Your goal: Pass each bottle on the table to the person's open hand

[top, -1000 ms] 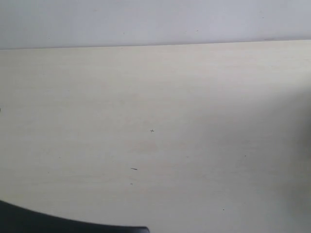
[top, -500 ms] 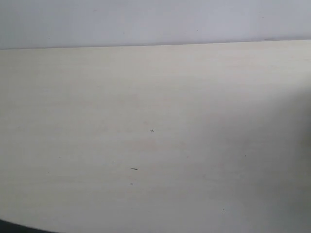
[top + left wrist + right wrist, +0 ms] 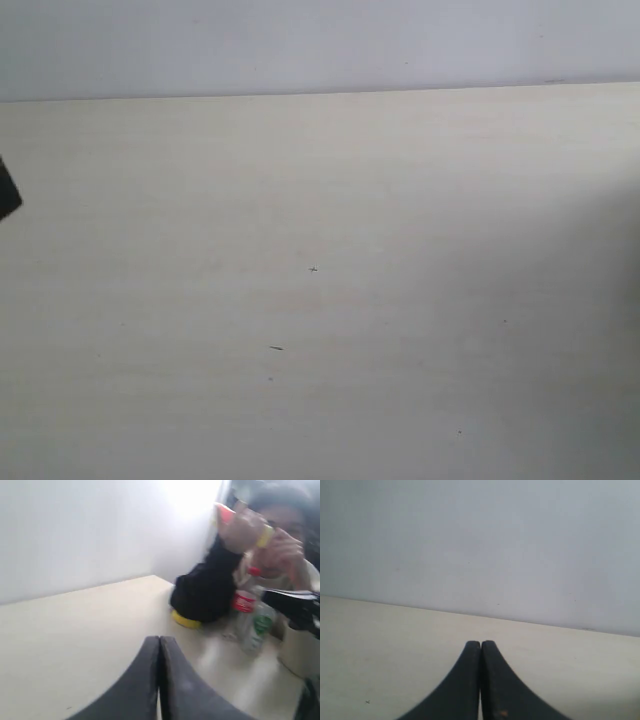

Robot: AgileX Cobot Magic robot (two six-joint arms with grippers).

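I see a clear red-labelled plastic bottle point(image 3: 244, 602) and a pale green-labelled bottle point(image 3: 260, 627) standing adjacent on the pale beige tabletop point(image 3: 75, 630).

Wide flat pale beige counter point(image 3: 320, 200), faint wood grain, tiny dark specks. On the counter: small clear plastic bottle point(image 3: 244, 602) with red label and cap; blurred pale bottle point(image 3: 260, 626) with green label.

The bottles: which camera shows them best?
The left wrist view: a red-labelled bottle and a green-labelled bottle stand, blurred, beside a person's black sleeve. The exterior and right wrist views show no bottle, only tabletop and wall.
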